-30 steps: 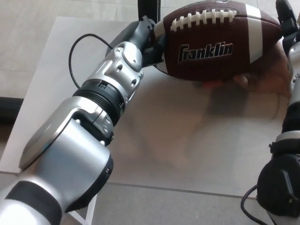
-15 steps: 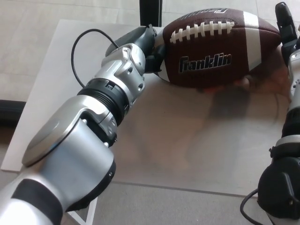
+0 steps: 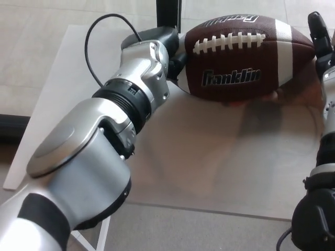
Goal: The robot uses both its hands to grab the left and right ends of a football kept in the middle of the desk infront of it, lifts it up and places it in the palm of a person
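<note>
A brown Franklin football (image 3: 246, 57) with white laces and stripes lies lengthwise above the far part of the white desk (image 3: 209, 157). My left hand (image 3: 175, 52) presses its black fingers against the ball's left end. At the picture's right edge my right hand (image 3: 320, 36) touches the right end. A person's hand (image 3: 296, 94) lies palm up under the ball's right half, its fingertips showing just below the ball. Most of my left hand is hidden behind my silver wrist.
A black post (image 3: 167, 13) stands behind the desk's far edge, close to my left hand. A black cable (image 3: 99, 36) loops off my left forearm. Tiled floor surrounds the desk, and a dark object (image 3: 8, 125) lies at the left.
The ball has sunk a little in the picture with both hands on it, and now sits closer on the person's palm. My left forearm has swung right and turned.
</note>
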You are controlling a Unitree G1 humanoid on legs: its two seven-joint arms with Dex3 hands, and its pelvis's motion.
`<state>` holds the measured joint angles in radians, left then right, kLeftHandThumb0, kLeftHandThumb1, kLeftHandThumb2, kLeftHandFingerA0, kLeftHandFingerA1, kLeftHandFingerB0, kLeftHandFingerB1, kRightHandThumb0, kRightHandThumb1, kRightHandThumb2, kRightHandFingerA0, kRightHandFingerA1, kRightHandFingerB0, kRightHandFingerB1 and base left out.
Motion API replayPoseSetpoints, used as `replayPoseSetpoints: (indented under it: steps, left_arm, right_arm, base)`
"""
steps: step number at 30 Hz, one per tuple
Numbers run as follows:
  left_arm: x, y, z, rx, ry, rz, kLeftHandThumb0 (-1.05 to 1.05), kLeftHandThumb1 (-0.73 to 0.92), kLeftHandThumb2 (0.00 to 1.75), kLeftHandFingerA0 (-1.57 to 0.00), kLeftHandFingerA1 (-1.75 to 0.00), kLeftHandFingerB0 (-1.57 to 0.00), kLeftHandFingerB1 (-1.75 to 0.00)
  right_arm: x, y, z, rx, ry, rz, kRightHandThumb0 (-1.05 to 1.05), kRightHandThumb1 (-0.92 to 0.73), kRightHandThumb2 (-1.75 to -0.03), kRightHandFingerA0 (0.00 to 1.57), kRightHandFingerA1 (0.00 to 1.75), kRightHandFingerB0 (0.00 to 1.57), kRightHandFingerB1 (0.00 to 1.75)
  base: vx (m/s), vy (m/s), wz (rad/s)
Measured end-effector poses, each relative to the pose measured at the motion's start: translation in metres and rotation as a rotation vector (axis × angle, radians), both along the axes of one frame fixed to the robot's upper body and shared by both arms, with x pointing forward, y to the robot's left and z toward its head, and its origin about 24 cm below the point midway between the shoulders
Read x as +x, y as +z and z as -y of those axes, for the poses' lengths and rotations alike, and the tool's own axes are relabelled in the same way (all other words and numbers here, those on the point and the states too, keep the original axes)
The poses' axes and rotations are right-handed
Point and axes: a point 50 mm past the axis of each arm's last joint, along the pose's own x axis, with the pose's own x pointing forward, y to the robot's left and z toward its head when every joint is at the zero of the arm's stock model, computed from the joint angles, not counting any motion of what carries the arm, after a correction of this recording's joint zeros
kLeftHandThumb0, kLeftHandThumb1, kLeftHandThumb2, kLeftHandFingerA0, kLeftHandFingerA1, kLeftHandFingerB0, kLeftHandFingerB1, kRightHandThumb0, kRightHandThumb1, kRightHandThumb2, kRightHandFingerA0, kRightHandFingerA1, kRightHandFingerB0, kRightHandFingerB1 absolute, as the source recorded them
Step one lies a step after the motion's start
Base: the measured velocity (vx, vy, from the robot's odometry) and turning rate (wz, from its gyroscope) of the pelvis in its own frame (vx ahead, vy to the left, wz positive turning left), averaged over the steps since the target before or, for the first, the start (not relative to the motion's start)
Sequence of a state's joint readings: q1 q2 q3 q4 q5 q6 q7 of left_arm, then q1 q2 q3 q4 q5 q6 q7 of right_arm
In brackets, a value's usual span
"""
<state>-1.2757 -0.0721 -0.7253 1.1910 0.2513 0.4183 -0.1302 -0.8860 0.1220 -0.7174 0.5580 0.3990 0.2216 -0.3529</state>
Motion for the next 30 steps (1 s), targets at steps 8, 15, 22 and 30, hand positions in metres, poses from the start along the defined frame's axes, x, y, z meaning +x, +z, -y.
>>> replayPoseSetpoints:
  steps: [8, 15, 22, 30]
  left_arm:
    - [0.003, 0.021, -0.018, -0.334, 0.054, 0.045, -0.65, 0.63, 0.82, -0.05, -0.59, 0.00, -0.03]
    - [-0.001, 0.040, -0.047, -0.613, 0.103, 0.137, -0.84, 0.65, 1.00, -0.01, -0.39, 0.00, -0.14]
    - [-0.014, 0.053, -0.095, -0.797, 0.177, 0.261, -0.72, 0.82, 0.70, 0.00, -0.36, 0.00, -0.05]
    - [-0.045, 0.044, -0.149, -0.916, 0.270, 0.359, -0.84, 0.89, 0.67, -0.05, -0.47, 0.00, -0.29]
  right_arm:
    - [-0.003, 0.003, 0.005, -0.082, 0.023, 0.008, -1.05, -0.89, -1.21, 0.00, 0.04, 0.00, 0.00]
    - [-0.010, 0.006, 0.022, -0.182, 0.024, 0.016, -0.97, -0.75, -1.05, 0.00, 0.17, 0.00, 0.09]
    - [-0.022, 0.024, 0.054, -0.295, -0.022, 0.054, -1.05, -0.87, -1.22, 0.00, 0.06, 0.00, 0.03]
    - [-0.054, 0.034, 0.099, -0.407, -0.117, 0.084, -0.93, -0.65, -1.11, 0.02, 0.26, 0.02, 0.34]
  base:
    - [0.00, 0.000, 0.00]
    - [0.00, 0.000, 0.00]
    - [0.00, 0.000, 0.00]
    - [0.00, 0.000, 0.00]
